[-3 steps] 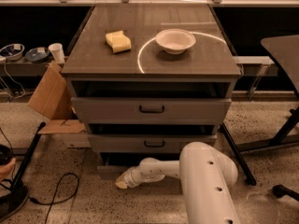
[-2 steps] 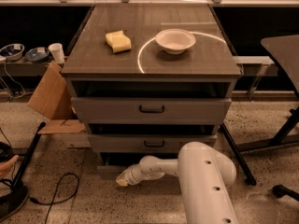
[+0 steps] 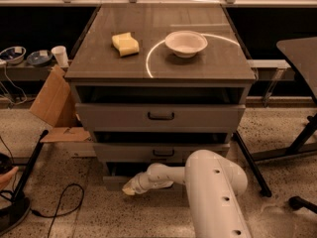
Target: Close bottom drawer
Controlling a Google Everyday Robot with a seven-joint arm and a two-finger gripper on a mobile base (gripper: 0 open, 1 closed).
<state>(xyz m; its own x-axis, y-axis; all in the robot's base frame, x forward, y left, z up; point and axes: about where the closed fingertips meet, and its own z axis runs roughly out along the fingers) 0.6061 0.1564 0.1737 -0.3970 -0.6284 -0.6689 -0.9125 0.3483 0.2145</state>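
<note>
Camera view: hand of white robot arm low at left part of plain grey bottom drawer front. Drawer part-open at cabinet base. Hand's opening: cannot tell. Risk: off-centre push skews drawer, jams it; hand slips beneath front edge.

pincer at bottom drawer front, drawer slightly open

gripper just before the bottom drawer, toward its left.

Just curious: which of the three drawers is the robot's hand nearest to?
The bottom drawer, the lowest and narrowest front, down by the floor. The gripper is right at its front, well below the middle drawer and top drawer.
</note>
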